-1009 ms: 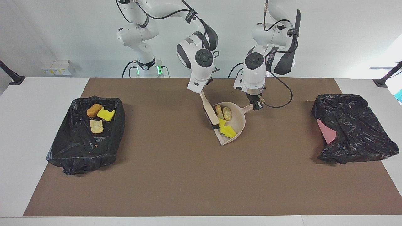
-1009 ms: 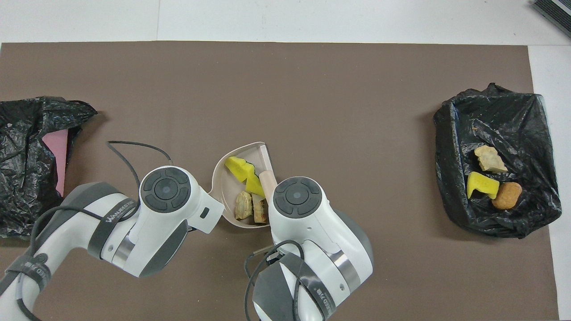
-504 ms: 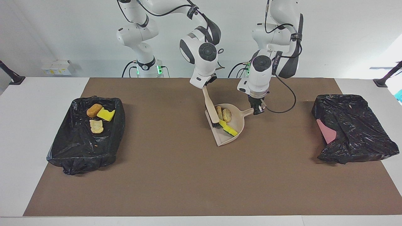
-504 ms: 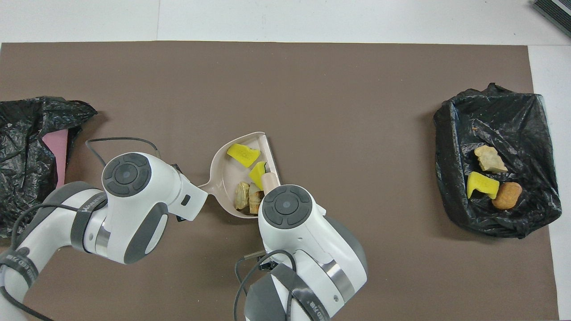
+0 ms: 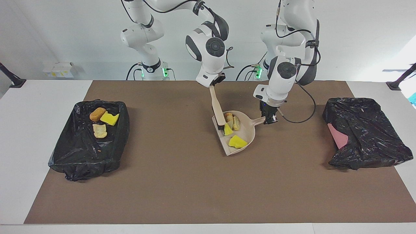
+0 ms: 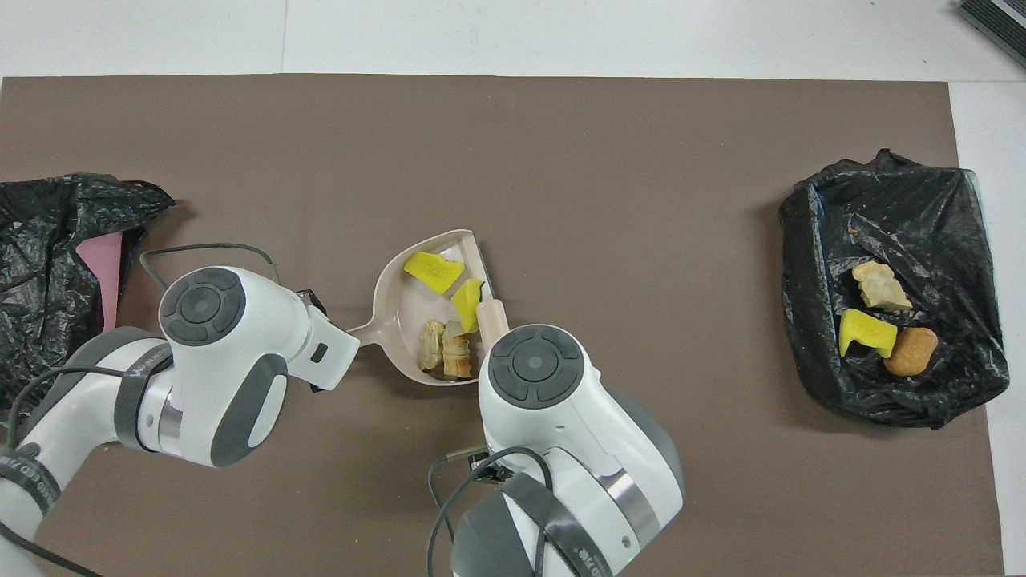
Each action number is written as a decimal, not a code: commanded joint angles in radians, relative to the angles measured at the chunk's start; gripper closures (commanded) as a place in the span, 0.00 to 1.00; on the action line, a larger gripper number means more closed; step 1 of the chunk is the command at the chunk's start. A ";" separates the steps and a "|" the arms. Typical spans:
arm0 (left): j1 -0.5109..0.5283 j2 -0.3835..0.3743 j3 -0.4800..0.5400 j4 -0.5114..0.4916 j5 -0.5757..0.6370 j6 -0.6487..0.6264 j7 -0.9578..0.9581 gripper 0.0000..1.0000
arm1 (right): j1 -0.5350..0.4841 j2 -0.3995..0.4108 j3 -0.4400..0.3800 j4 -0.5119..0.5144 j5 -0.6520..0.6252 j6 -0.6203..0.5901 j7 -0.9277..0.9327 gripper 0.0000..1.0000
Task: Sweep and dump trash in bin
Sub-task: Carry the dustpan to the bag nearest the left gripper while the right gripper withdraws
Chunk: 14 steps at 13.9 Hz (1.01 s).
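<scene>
A beige dustpan (image 5: 248, 131) (image 6: 401, 298) lies mid-table, its mouth facing the right arm's end. My left gripper (image 5: 269, 119) is shut on the dustpan's handle. In the pan lies trash: two yellow wedges (image 5: 238, 141) (image 6: 434, 271) and two beige chunks (image 5: 236, 123) (image 6: 434, 356). My right gripper (image 5: 213, 84) is shut on the handle of a brush (image 5: 218, 110) (image 6: 490, 315), whose dark bristles stand at the pan's edge beside the trash. The black-lined bin (image 5: 84, 156) (image 6: 890, 208) at the right arm's end holds an orange-brown lump (image 5: 97, 114), a yellow wedge (image 5: 110, 118) and a beige chunk (image 5: 99, 131).
A crumpled black bag (image 5: 367, 133) (image 6: 48, 264) over something pink sits at the left arm's end of the brown mat (image 5: 182, 182). A cable loops from the left wrist above the mat near the dustpan's handle.
The left arm has moved the dustpan a little away from the robots. The brush stands steeper now. One yellow wedge has slid toward the pan's mouth.
</scene>
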State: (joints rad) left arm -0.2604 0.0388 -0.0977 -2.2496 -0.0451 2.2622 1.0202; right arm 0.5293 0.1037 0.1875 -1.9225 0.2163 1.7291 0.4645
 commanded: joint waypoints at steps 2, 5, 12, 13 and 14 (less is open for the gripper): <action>0.042 -0.007 -0.005 -0.005 -0.054 0.016 0.093 1.00 | -0.017 -0.033 0.004 0.003 0.011 -0.022 0.014 1.00; 0.070 -0.008 -0.005 -0.004 -0.117 0.017 0.136 1.00 | -0.032 -0.055 0.004 0.003 0.006 -0.037 0.011 1.00; 0.118 -0.020 0.004 0.030 -0.144 -0.030 0.215 1.00 | -0.037 -0.087 0.006 -0.038 0.003 -0.071 0.011 1.00; 0.122 -0.019 0.009 0.057 -0.144 -0.061 0.227 1.00 | -0.037 -0.099 0.007 -0.055 0.003 -0.069 0.010 1.00; 0.144 -0.011 0.009 0.097 -0.142 -0.103 0.248 1.00 | -0.037 -0.111 0.009 -0.073 0.003 -0.066 0.017 1.00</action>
State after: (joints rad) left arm -0.1521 0.0359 -0.0870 -2.2144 -0.1624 2.2368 1.2143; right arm 0.5033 0.0478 0.1870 -1.9402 0.2158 1.6676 0.4645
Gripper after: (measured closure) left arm 0.687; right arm 0.740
